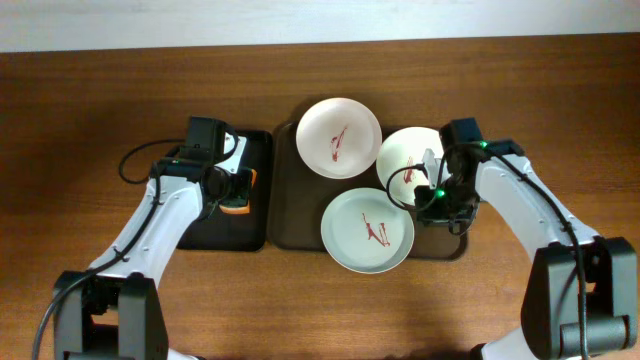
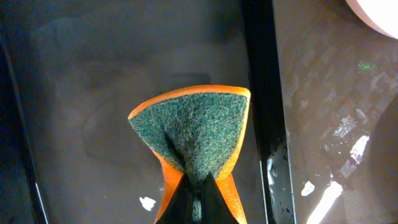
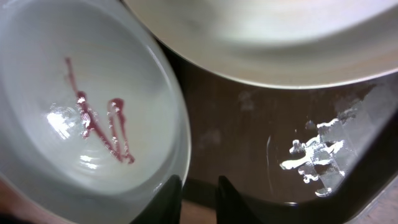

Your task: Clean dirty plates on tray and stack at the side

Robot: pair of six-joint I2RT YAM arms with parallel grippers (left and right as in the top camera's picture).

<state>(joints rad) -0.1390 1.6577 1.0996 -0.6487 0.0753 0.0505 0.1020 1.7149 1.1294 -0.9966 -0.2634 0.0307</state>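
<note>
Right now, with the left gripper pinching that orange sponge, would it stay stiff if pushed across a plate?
Probably not: the sponge creases where the left gripper squeezes it, so it looks soft. Its green scouring face looks rough, so it should drag rather than slip.

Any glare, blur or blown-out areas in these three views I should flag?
Overhead: evenly lit, sharp throughout. Left wrist: sponge crisp; white glare patches on the brown tray; the corner plate is blown out. Right wrist: the upper plate is blurred, the streaked plate sharper, more glare on the brown tray.
</note>
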